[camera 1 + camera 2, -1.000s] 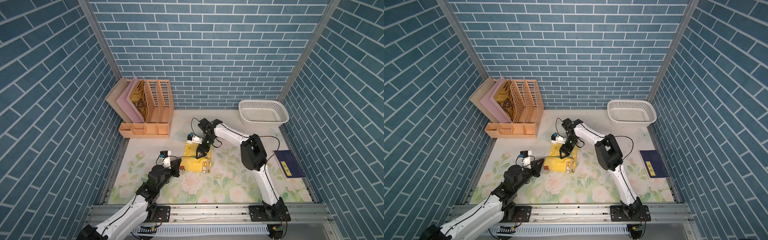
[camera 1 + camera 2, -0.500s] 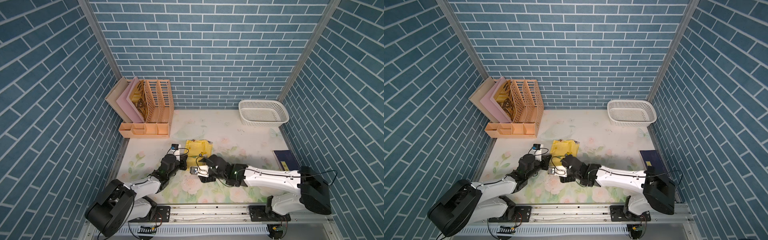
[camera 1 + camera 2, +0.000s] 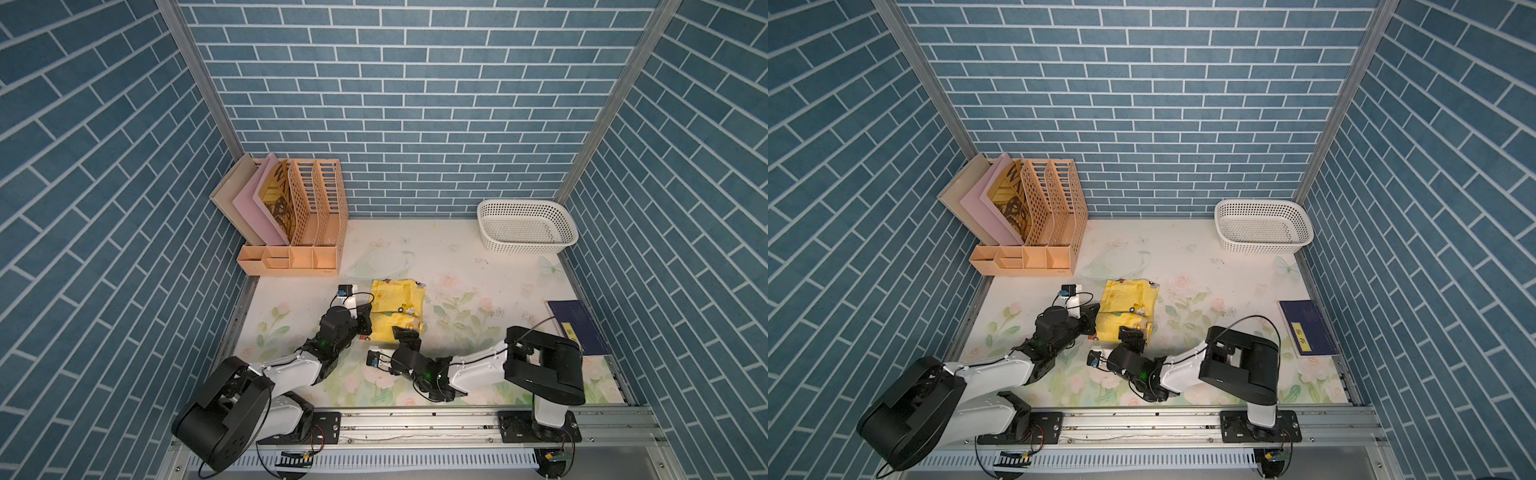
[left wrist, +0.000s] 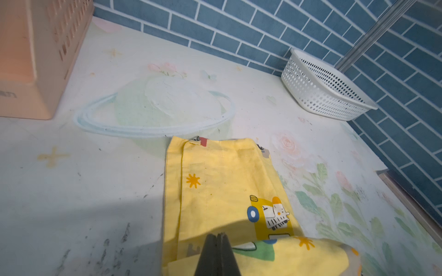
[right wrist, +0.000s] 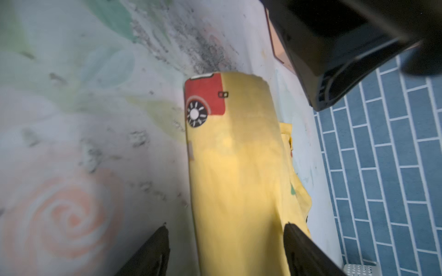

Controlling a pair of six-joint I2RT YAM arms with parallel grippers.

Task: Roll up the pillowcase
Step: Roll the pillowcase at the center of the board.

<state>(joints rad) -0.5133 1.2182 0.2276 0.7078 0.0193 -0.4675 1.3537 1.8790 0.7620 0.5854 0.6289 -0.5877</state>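
Yellow pillowcase (image 3: 397,305) lies mid-table on the floral mat (image 3: 457,257), its near end rolled, with a claw at each near corner.
The right gripper (image 5: 226,225) is spread wide, jaws straddling the roll. The left gripper (image 4: 217,239) is pressed together over the roll's left end, with no fabric visible between its pads.

top views bright, even, bowed at edges; right wrist view soft; shadow crosses pillowcase (image 4: 227,191) and mat (image 4: 71,215).
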